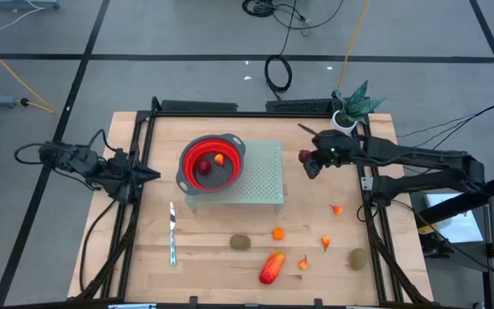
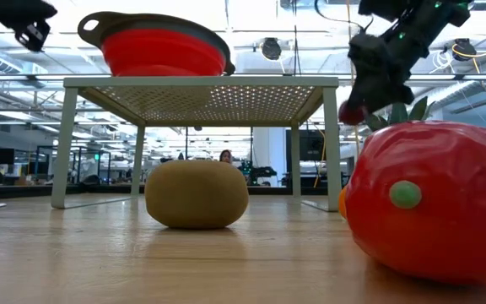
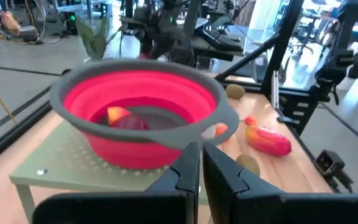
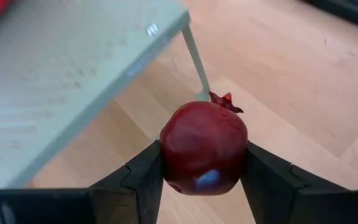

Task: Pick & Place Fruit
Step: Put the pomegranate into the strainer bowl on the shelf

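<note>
My right gripper [image 4: 202, 163] has its fingers [image 4: 143, 175] clamped on a dark-red round fruit [image 4: 204, 148] — one finger pressed on each side, its little crown pointing away from the wrist. Just past the fingers I see the corner and a leg of the pale green perforated stand [image 4: 61, 74], with the wooden bench [image 4: 303, 106] below; the fruit hangs in the air beside that stand.

Further out, on the stand, sits the red bowl [image 1: 212, 161] with its grey rim, holding another dark-red fruit [image 1: 204, 167] and a small orange piece [image 1: 219, 158].

My left gripper [image 1: 148, 174] waits on the bowl's far side from the right fingers, short of the stand, its fingers [image 3: 188, 169] together and empty.

Well away from both sets of fingers, along the bench's front, lie the other fruit: two brown-green ovals [image 1: 241, 242], several tiny orange pieces [image 1: 278, 233] and the larger elongated red-orange piece [image 1: 271, 268] — and a slim silver knife [image 1: 172, 233].
</note>
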{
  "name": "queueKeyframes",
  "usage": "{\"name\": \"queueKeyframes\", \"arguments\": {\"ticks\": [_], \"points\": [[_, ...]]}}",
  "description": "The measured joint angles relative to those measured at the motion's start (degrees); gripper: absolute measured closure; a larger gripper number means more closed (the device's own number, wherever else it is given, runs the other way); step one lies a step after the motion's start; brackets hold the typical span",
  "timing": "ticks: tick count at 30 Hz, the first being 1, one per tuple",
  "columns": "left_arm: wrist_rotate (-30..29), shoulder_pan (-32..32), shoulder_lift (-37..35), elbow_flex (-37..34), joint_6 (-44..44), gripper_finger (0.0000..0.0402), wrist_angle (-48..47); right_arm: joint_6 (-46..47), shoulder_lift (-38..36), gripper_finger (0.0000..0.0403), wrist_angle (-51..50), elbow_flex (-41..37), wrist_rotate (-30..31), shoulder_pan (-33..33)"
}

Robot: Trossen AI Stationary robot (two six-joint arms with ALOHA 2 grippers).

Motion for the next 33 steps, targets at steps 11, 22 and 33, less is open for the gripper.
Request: {"name": "queueKeyframes", "arguments": {"ticks": [11,22,33], "points": [[0.7,0.0,-5.5,-5.4,0.5,0.0383,2.9,0.7,-5.7,0.0228,15.2,0.0,-0.4,0.0],[0.6,0.0,-5.5,-5.5,1.4,0.0383,2.9,0.8,-6.0,0.0229,38.0,0.0,-0.6,0.1],[0.8,0.0,-5.5,-5.5,1.5,0.0383,2.9,3.1,-5.8,0.0229,59.8,0.0,-5.4,0.4]]}}
